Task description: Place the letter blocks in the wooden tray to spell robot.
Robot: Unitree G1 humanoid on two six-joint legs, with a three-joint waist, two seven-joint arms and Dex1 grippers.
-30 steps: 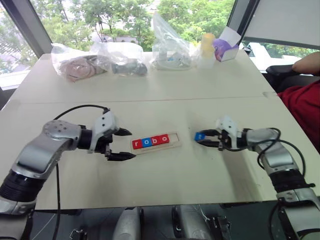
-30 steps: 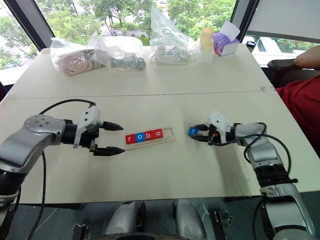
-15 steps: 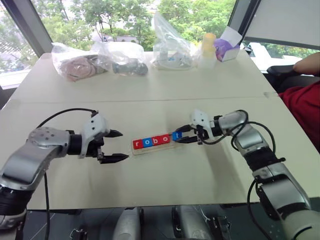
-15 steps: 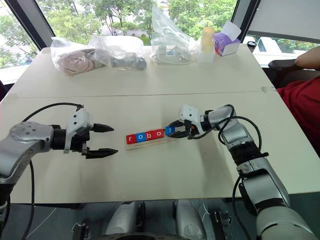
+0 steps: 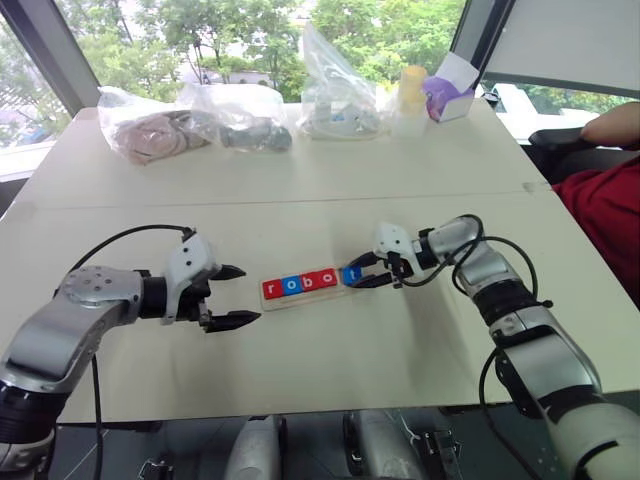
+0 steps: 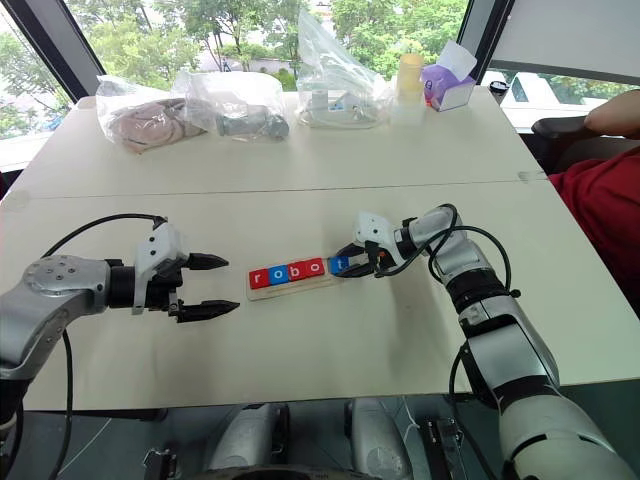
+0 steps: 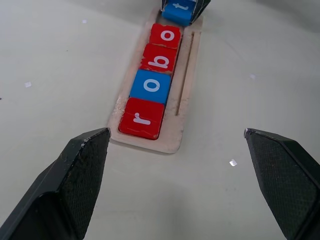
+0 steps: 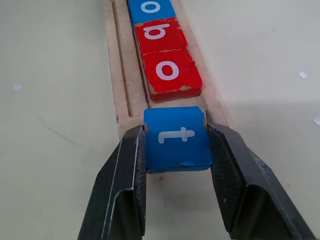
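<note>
Table (image 5: 420, 190) fills most of my head views, pale and matte, with plastic bags (image 5: 200, 115) and a yellow-lidded jar (image 5: 412, 90) along its far edge under the windows; a person's red sleeve (image 5: 610, 220) sits at the right edge of frame.

Right gripper (image 5: 362, 276) has swung in from mid-right of the frame over the last second and now sits at the right end of the wooden tray (image 5: 300, 298), clamped on the blue t block (image 8: 176, 137). Through its wrist camera I see the t just behind the last red o (image 8: 169, 71), over the tray's end slot, though I can't be sure whether it is seated or hanging slightly above. That makes this the final placement.

Left gripper (image 5: 232, 296) hovers at centre-left, just beside the tray's r (image 7: 142, 118) end, fingers spread wide and holding nothing.

Letters r, o, b, o already lie in the groove.
</note>
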